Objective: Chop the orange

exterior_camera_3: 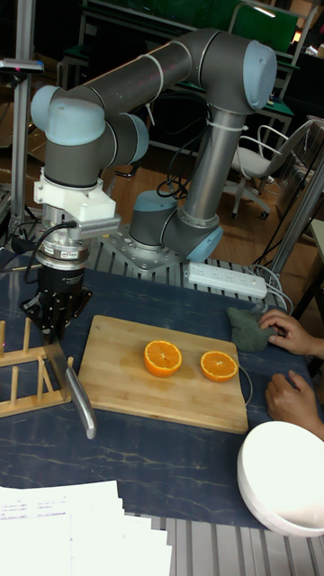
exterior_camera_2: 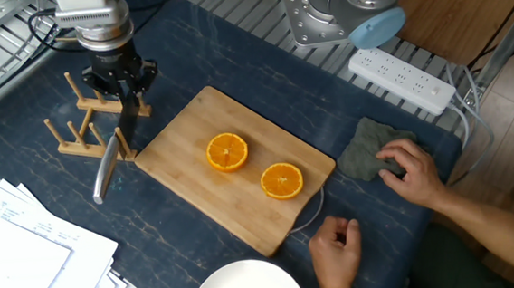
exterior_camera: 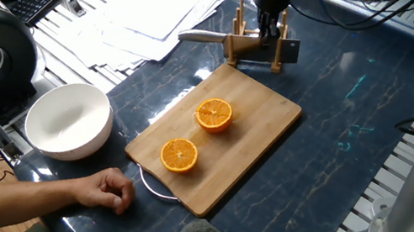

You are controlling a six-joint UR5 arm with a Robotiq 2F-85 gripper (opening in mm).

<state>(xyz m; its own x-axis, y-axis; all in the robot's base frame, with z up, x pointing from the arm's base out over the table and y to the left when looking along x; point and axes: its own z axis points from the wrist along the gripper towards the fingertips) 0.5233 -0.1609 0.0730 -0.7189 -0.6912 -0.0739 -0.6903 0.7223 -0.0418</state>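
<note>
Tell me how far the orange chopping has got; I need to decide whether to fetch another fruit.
Done: the orange lies as two halves, cut faces up, on the cutting board. In hand: the gripper is at the wooden rack where the knife sits; whether it grips the handle is unclear. Left: no smaller wedges show, and the bowl holds nothing.

Matt bamboo-like wood is noted on the cutting board point(exterior_camera_2: 241, 177); polished metal on the knife point(exterior_camera_2: 106, 168).
</note>
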